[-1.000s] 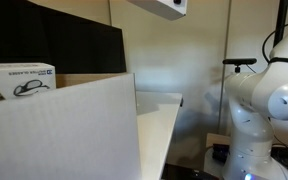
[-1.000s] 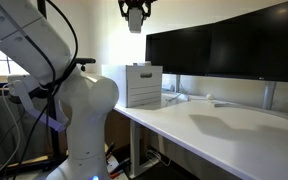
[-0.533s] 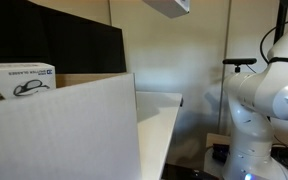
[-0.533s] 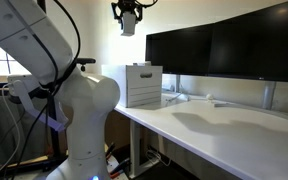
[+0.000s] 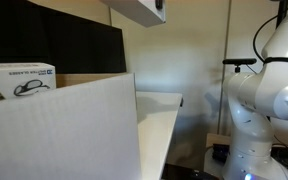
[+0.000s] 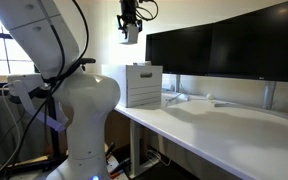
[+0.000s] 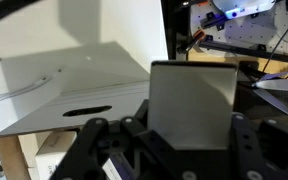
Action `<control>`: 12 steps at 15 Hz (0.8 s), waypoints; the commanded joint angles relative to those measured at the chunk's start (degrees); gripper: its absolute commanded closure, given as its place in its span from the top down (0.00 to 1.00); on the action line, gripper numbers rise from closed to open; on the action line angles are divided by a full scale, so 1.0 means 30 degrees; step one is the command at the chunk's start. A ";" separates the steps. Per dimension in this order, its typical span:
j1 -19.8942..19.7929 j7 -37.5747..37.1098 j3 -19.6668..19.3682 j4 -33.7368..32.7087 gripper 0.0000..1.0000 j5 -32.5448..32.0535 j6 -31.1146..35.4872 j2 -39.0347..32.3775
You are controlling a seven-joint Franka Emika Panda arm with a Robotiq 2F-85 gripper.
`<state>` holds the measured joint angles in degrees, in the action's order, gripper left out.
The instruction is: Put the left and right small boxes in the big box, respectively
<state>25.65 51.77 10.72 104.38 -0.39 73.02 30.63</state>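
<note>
Transit: holds small box (image 5: 136,8) clamped in gripper (image 6: 131,33); in an exterior view slides toward 9 o'clock from half a second ago, closing on big box (image 5: 59,130); leaves release outstanding.

A small box (image 7: 192,105) sits between my fingers (image 7: 92,142), high above the bench (image 6: 214,125). In an exterior view the big box (image 6: 144,85) stands on the bench end below me, with the robot base (image 6: 79,110) left of it and the monitors (image 6: 224,45) behind. The other small box (image 5: 19,78) shows over the big box's near wall; whether it is inside or behind, I cannot tell.
</note>
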 commanded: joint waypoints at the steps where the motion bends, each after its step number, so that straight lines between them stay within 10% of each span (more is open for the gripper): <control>1: -0.0122 0.0838 0.0832 -0.0705 0.31 -0.0473 0.1580 -0.1760; 12: -0.0152 -0.0479 0.3775 -0.3547 0.31 -0.2349 0.5652 -0.8224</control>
<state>25.53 51.89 19.52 97.44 -4.54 88.76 10.98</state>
